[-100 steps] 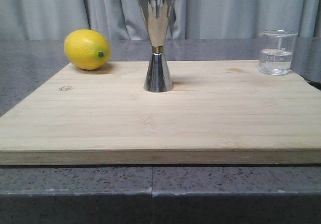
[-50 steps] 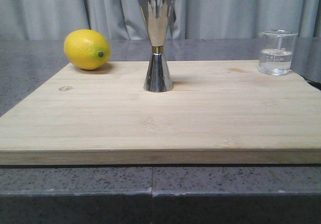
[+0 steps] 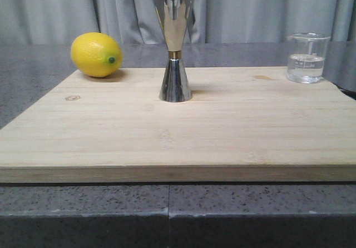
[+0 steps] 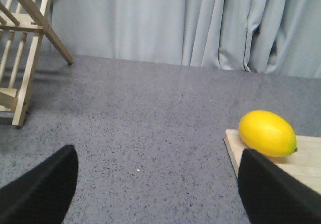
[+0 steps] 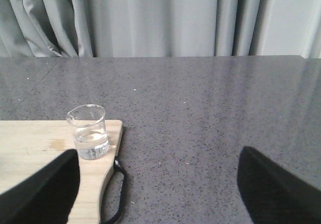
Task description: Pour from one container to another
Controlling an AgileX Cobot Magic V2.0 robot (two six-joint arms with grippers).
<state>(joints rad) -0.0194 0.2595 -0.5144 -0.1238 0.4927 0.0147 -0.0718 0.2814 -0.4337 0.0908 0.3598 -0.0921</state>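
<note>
The small clear glass beaker (image 3: 307, 58) stands upright at the wooden board's far right corner, holding clear liquid; the right wrist view shows the beaker (image 5: 89, 138) too. The tall steel hourglass jigger (image 3: 174, 48) with its gold waist band stands upright at the board's far middle. My left gripper (image 4: 158, 184) is open over bare grey counter, left of the board. My right gripper (image 5: 158, 189) is open over the counter, right of the board and nearer than the beaker. Neither gripper shows in the front view, and both hold nothing.
A yellow lemon (image 3: 96, 54) lies at the far left corner of the wooden board (image 3: 178, 137). A wooden rack (image 4: 22, 43) stands on the counter further left. A black cord loop (image 5: 118, 189) hangs from the board's right edge. Grey curtains close off the back.
</note>
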